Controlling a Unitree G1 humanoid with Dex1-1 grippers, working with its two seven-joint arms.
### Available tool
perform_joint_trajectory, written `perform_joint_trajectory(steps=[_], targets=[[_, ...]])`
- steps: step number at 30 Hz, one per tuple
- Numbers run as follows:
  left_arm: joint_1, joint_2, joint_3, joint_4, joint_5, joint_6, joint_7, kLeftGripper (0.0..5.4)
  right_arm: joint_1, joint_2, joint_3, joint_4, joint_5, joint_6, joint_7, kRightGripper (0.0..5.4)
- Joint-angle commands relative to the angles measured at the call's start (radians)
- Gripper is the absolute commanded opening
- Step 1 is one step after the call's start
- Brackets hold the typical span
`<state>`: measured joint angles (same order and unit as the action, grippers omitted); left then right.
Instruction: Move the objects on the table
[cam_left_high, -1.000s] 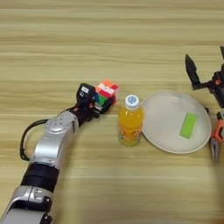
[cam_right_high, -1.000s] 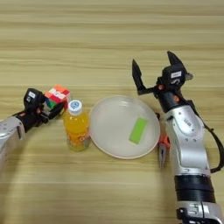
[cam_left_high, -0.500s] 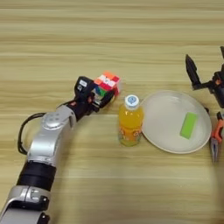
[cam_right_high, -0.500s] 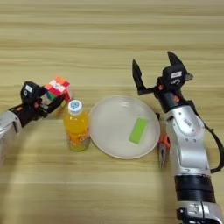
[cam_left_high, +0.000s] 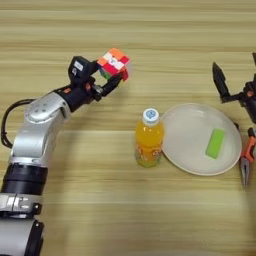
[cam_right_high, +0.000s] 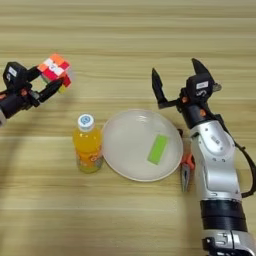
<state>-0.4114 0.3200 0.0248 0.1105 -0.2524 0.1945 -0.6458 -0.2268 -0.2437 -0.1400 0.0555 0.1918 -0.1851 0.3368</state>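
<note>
The cube (cam_left_high: 114, 63) is gripped between the fingers of the left gripper (cam_left_high: 111, 76), apparently lifted off the table (cam_left_high: 128, 30), though its height is hard to judge. Bare wood is left far of it for travel. The bottle (cam_left_high: 149, 138) stands upright, just left of the plate (cam_right_high: 125, 150), on which the green block (cam_right_high: 158, 148) lies. The right gripper (cam_right_high: 177, 82) is held spread wide and empty, far of the plate. The pliers (cam_right_high: 186, 171) lie at the plate's right rim.

The left arm reaches forward, its hand (cam_left_high: 109, 75) clamped shut around something; the right hand (cam_right_high: 179, 82) points forward, fingers spread wide.
</note>
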Motion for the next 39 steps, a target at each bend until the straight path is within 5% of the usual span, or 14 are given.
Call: perform_joint_trajectory(steps=[1, 17, 32, 39], targets=[[-0.055, 0.041, 0.002, -0.034, -0.029, 0.027, -0.049, 3.28, -0.028, -0.028, 0.016, -0.016, 0.013, 0.022, 0.042, 5.4], [-0.122, 0.109, -0.043, -0.136, -0.091, 0.075, -0.219, 3.28, -0.107, -0.165, 0.044, -0.176, 0.273, 0.245, 0.375, 5.4], [-0.162, 0.147, -0.066, -0.196, -0.187, 0.171, -0.372, 3.28, -0.161, -0.312, 0.14, -0.215, 0.327, 0.373, 0.706, 5.4], [-0.176, 0.173, -0.101, -0.213, -0.219, 0.155, -0.498, 3.28, -0.195, -0.357, 0.181, -0.252, 0.338, 0.443, 0.799, 5.4]])
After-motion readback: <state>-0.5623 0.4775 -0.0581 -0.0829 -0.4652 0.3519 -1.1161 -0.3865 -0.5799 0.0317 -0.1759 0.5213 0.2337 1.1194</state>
